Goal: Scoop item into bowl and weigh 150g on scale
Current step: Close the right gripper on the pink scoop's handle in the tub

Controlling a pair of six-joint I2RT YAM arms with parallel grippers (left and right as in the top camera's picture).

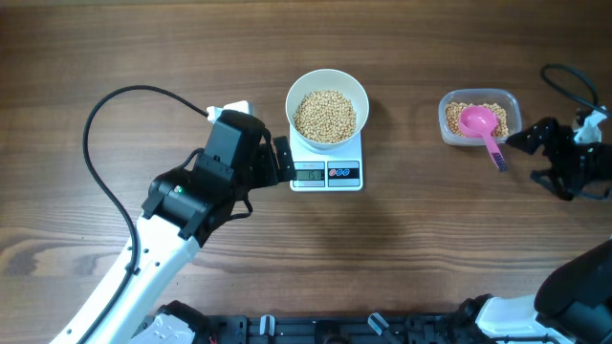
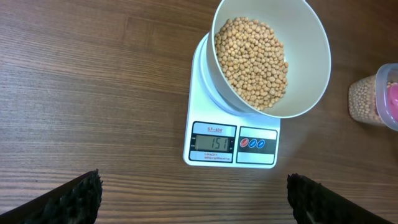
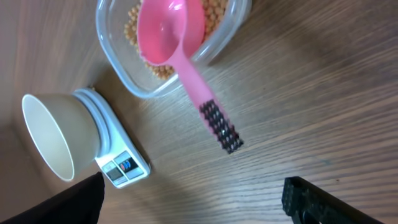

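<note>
A wooden desk [image 1: 430, 258] fills every view. Its brown grain runs left to right in the overhead view, with darker streaks and a few knots. Soft, even light gives the surface a faint sheen.

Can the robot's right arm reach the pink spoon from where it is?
Probably yes. The right pincer is open and sits close beside the pink spoon, whose handle sticks out over the rim of the clear container toward it. Nothing lies between them.
</note>
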